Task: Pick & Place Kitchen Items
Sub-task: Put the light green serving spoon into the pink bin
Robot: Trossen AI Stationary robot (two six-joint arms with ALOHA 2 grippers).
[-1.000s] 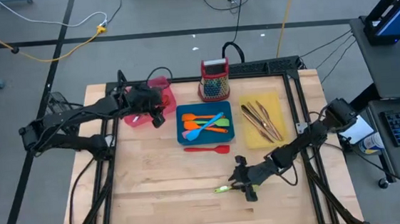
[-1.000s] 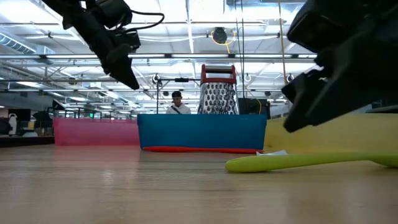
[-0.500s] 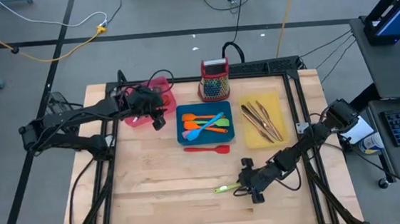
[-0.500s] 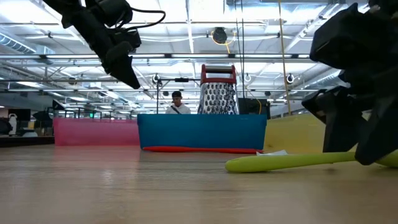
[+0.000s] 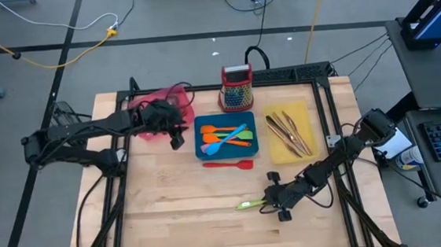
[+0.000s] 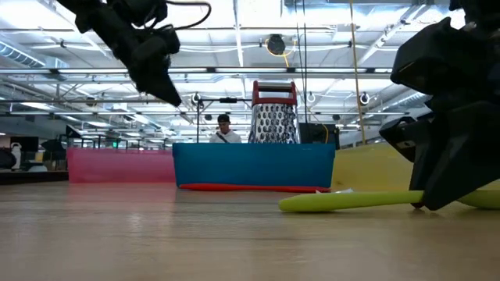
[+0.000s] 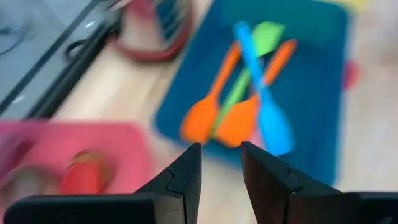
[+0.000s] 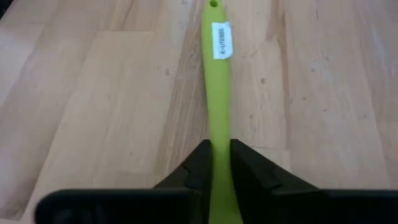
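A green utensil [image 5: 248,206] lies on the wood table near the front, with a white label [image 8: 221,40] near its handle's free end. My right gripper [image 5: 275,205] is shut on it. My left gripper [image 5: 176,136] hovers open and holds nothing, between the pink tray [image 5: 150,112] and the blue tray [image 5: 207,148]. In the blue tray lie orange, blue and green utensils [image 7: 249,93]. A red spatula [image 5: 229,164] rests flat on the table in front of the blue tray. Copper cutlery [image 5: 287,132] lies in the yellow tray [image 5: 308,150]. My right gripper pinches the green utensil's handle [image 8: 217,146] between its two fingers, well back from the labelled free end. The fingers come slanting down from the table's right, in line with the handle. The utensil lies flat on the table [image 6: 351,201], and its other end shows beyond the fingers [image 6: 486,200].
A red-topped steel grater [image 5: 237,88] stands behind the blue tray. Black frame rails [image 5: 322,115] run along the table's right and far sides. Bare wood [image 5: 172,214] stretches across the front left. A person [image 6: 223,129] shows far behind the table.
My right gripper has come down over the green utensil and shut on its handle; the utensil stays on the table. My left gripper has drifted a little toward the front of the table.
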